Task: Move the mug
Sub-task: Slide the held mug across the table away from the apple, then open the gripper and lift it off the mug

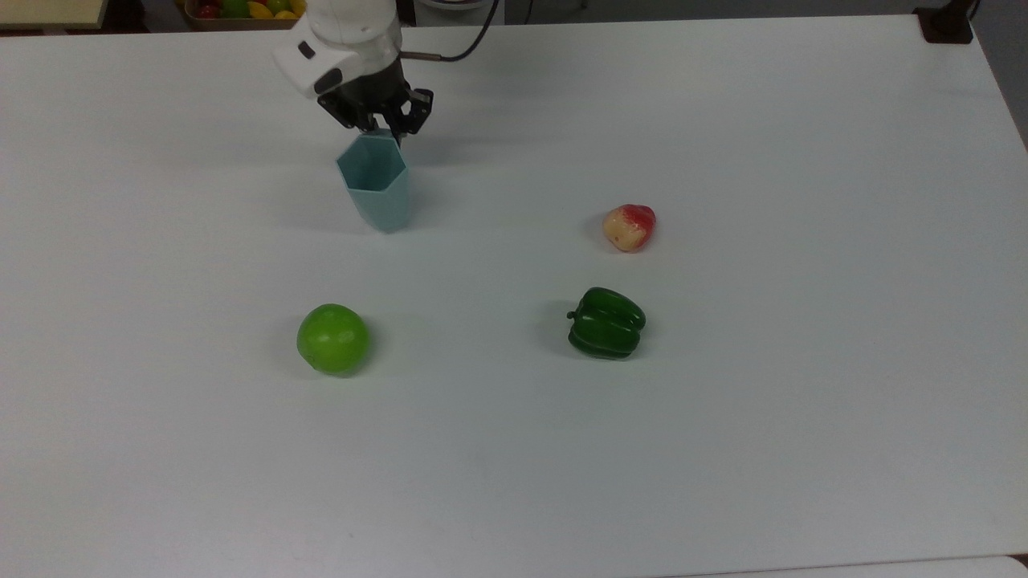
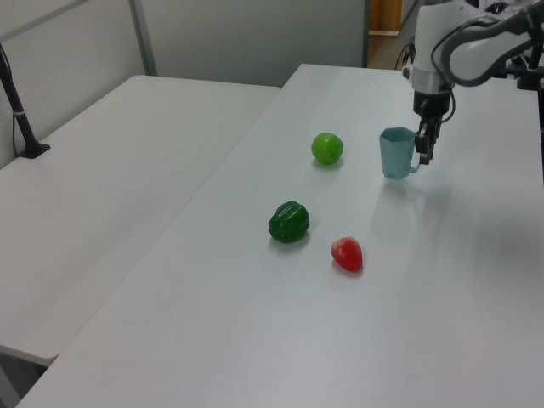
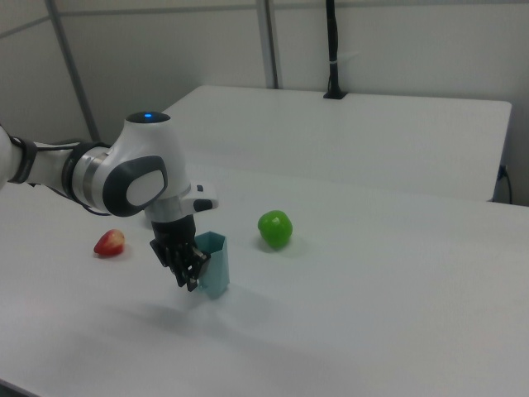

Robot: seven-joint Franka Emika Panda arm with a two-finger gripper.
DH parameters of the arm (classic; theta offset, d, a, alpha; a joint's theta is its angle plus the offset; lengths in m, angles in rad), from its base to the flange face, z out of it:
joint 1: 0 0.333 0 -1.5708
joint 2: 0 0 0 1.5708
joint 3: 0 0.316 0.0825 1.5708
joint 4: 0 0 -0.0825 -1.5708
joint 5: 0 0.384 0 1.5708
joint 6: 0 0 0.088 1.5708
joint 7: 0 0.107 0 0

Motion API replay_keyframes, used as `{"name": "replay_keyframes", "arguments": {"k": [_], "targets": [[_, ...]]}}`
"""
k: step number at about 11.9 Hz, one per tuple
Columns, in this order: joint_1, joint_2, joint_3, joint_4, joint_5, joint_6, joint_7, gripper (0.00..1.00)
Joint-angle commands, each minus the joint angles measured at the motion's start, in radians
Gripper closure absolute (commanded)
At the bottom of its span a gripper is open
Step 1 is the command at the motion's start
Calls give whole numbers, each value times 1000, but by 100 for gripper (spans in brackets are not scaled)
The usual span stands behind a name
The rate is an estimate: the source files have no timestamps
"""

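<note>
The mug (image 1: 376,186) is a pale blue-grey faceted cup with a hexagonal rim. It stands upright in the far left-centre part of the white table (image 1: 723,449), with its base at or just above the surface. My gripper (image 1: 377,127) comes down from the white arm onto the mug's handle, on its far side, and is shut on it. The left view has the mug (image 2: 395,154) right of the green apple, the gripper (image 2: 422,150) at its right side by the small handle. The right view has the gripper (image 3: 190,271) on the left side of the mug (image 3: 215,265).
A green apple (image 1: 333,339) lies nearer the front, below the mug in the top view. A green bell pepper (image 1: 606,323) and a red-and-yellow fruit (image 1: 630,227) lie to the top view's right. A fruit basket (image 1: 249,10) sits beyond the far edge.
</note>
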Motion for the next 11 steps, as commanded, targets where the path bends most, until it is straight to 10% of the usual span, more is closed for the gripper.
{"name": "replay_keyframes", "arguments": {"k": [1,4,8,11], "targets": [[17,5,-3,-22,-8,45,-8,86],[30,8,-3,-31,-8,44,-5,69],[37,-1,-3,-28,-8,29,1,0],[36,-38,-5,113,-8,-161,50,0]]}}
